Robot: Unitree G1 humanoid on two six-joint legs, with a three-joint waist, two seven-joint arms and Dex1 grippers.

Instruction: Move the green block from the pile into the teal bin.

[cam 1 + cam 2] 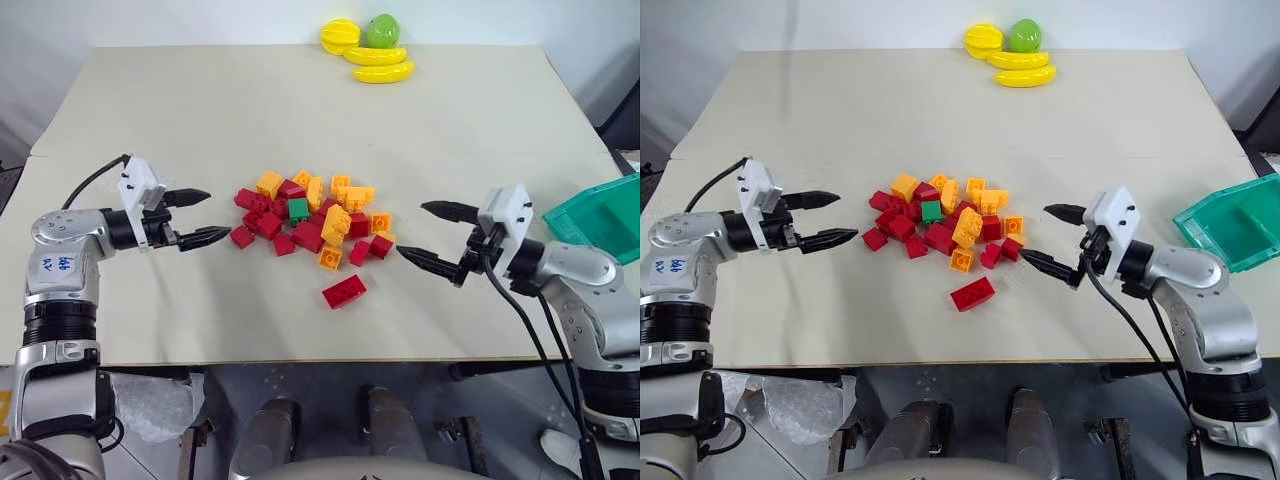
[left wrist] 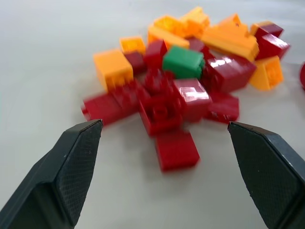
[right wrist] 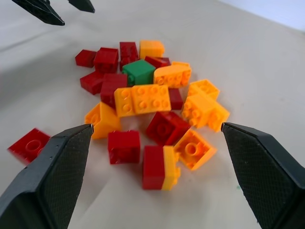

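Green block [image 1: 298, 209] mid-pile [image 1: 312, 229], both grippers spread empty, teal bin [image 1: 597, 219] seemingly overhanging table edge.

Pale beige tabletop [image 1: 200, 120], seen from above and in front. Near its middle lies the pile [image 1: 310, 222], a loose heap of red and orange-yellow studded bricks resting directly on the surface. The green block [image 1: 298, 209] sits within the heap, toward its far side, touching red bricks around it. One red brick [image 1: 343, 291] lies apart from the heap, on the near side. At the far edge rest toy fruits: two yellow bananas [image 1: 382, 64], a round green fruit [image 1: 381, 31] and a yellow ribbed fruit [image 1: 339, 35], close together. The teal bin [image 1: 597, 218] stands at the right edge.
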